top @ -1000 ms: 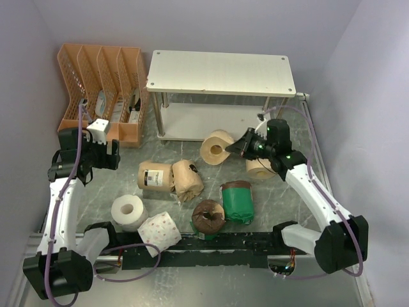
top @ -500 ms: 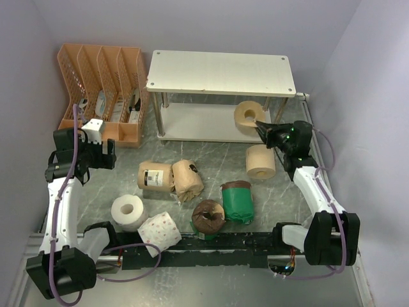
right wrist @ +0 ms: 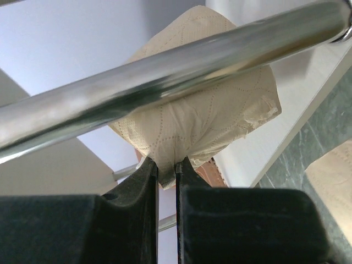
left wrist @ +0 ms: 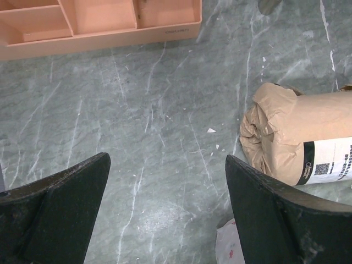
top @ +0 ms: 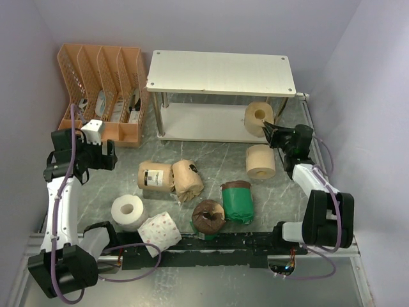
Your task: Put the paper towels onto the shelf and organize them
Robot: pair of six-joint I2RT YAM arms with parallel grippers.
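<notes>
The right gripper [top: 269, 132], clenched on a pinch of the bare tan paper towel roll [top: 259, 117], has swung it from the frame's centre to the right end of the white two-tier metal-legged shelf [top: 220, 71], at lower-board level. It looks nearly shelved. The left gripper [top: 96, 139] hangs released.

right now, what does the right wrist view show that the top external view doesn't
Only right wrist: the right tool shut on loose paper of the bare tan roll, with a metal shelf leg crossing in front. Only top external: the left tool and six of the other rolls on the table. Both: the held roll at the right end of the shelf's lower board.
</notes>
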